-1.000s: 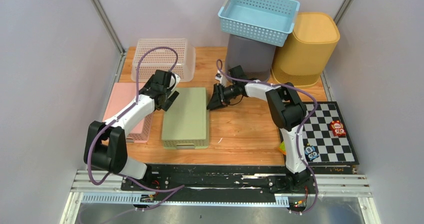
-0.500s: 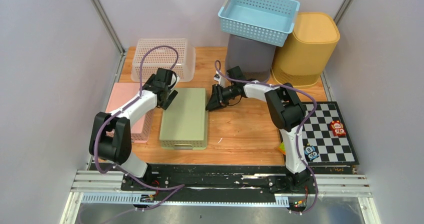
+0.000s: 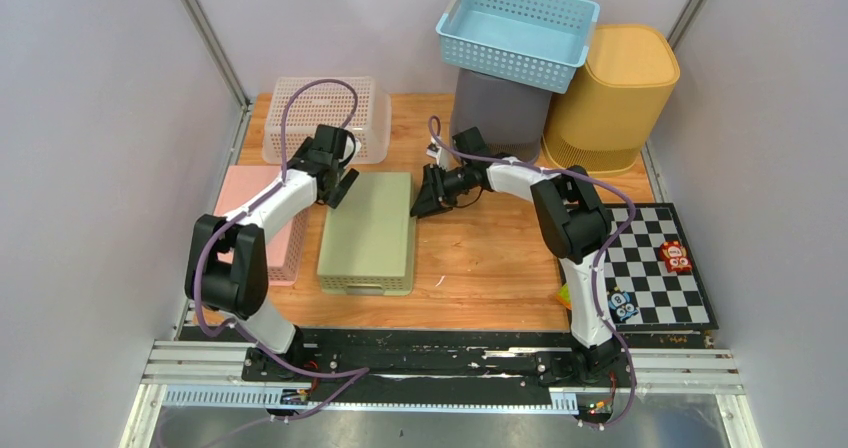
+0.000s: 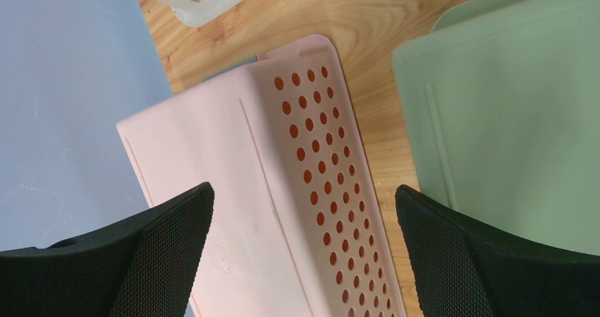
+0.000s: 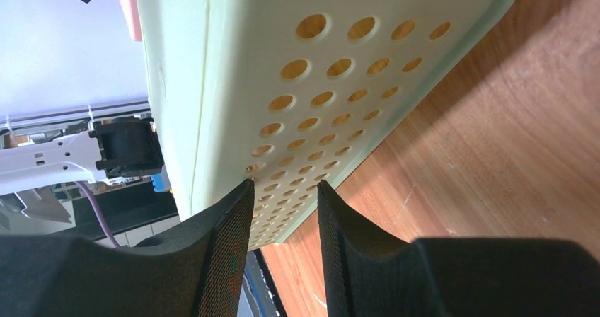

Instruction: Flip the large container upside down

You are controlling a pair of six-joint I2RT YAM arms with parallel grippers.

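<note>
The large green container [image 3: 368,230] lies bottom up on the wooden table, its flat base facing up and its perforated side [image 5: 332,98] toward the right wrist camera. My right gripper [image 3: 420,206] sits low at its far right corner. Its jaws [image 5: 283,197] stand a little apart, open, with nothing between them and the tips just short of the wall. My left gripper [image 3: 340,183] hovers at the container's far left corner. It [image 4: 304,253] is wide open over the gap between the green container [image 4: 509,119] and a pink container [image 4: 233,189].
The pink container [image 3: 240,193] lies bottom up at the left edge. A pale perforated basket [image 3: 325,118] stands behind it. At the back, a blue basket [image 3: 517,30] sits on a grey bin [image 3: 500,116] beside a yellow bin [image 3: 610,98]. A checkerboard [image 3: 660,268] with small toys lies right.
My left arm has moved a little toward the back, still wide open. The green container has shifted slightly left, and my right gripper has followed it a little.
</note>
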